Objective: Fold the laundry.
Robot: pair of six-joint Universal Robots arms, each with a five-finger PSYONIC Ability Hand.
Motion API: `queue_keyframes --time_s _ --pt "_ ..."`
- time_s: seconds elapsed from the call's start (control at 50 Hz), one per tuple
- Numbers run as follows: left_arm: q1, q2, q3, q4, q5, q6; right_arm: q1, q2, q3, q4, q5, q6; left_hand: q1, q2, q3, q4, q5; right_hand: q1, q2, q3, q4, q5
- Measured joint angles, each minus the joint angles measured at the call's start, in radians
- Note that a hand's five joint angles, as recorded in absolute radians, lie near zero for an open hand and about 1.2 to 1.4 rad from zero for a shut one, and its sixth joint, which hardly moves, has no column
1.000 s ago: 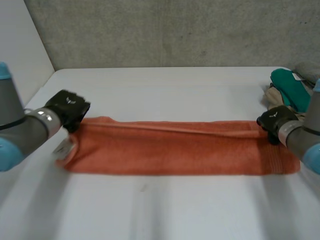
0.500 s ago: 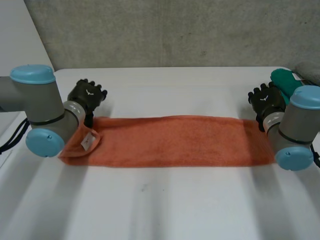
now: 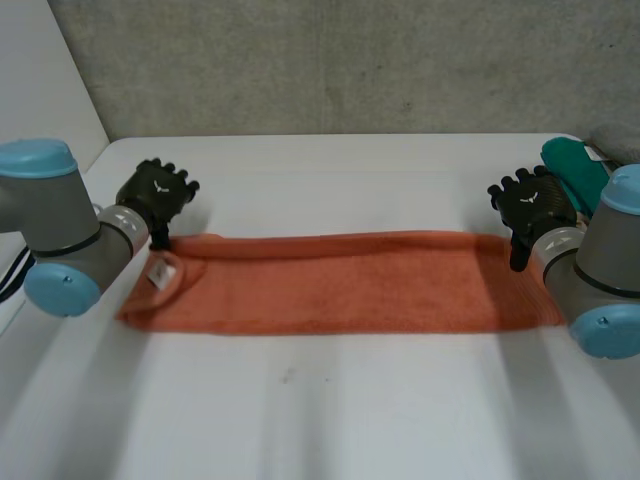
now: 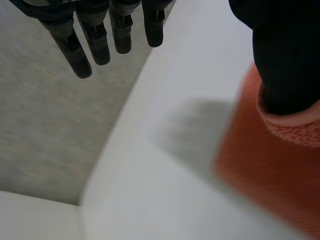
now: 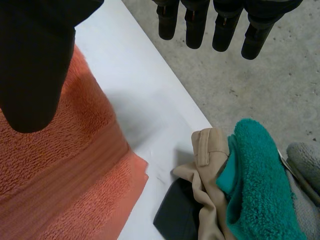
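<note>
Head view gives us the count: one orange towel, two arms, two hands, and one heap of other laundry. The towel lies as a long narrow band across the middle of the white table, running from 9 o'clock to 3 o'clock. The left hand sits at the towel's far corner at about 10 o'clock, and the right hand is at its far corner at about 2 o'clock. In the left wrist view we see straight fingers spread well away from the thumb, whose tip rests against a raised fold of the towel, so this hand is wide open and holds nothing. In the right wrist view the fingers are likewise straight and apart from the thumb, which lies over the towel's end, grasping nothing; we cannot tell whether it touches. The heap at the table's 2 o'clock edge has four pieces that we can count: a teal cloth, a grey cloth, a beige cloth and a black cloth. Behind the table stands a grey concrete wall, with a white panel at 10 o'clock. One small white tag shows on the towel's turned-over 9 o'clock end, its writing too small to read.
</note>
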Motion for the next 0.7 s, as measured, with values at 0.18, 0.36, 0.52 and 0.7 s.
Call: queue_keyframes --time_s 0.18,0.36,0.52,0.7 --pt "0.019 -0.074 0.11 0.113 0.129 0.164 0.01 -0.018 0.009 -0.001 0.003 -0.002 0.0 0.0 0.0 0.0 0.0 0.0 0.0 0.0 0.0 0.0" --pt "0.009 0.012 0.029 0.116 0.153 -0.009 0.002 -0.028 0.025 -0.002 -0.003 -0.007 0.0 0.0 0.0 0.0 0.0 0.0 0.0 0.0 0.0 0.0" --pt "0.02 0.066 -0.032 -0.004 0.125 -0.092 -0.004 -0.026 0.029 -0.003 -0.014 -0.009 0.0 0.0 0.0 0.0 0.0 0.0 0.0 0.0 0.0 0.0" --pt "0.045 0.013 -0.015 -0.02 0.106 -0.044 -0.003 -0.018 0.03 -0.003 -0.021 -0.01 0.0 0.0 0.0 0.0 0.0 0.0 0.0 0.0 0.0 0.0"
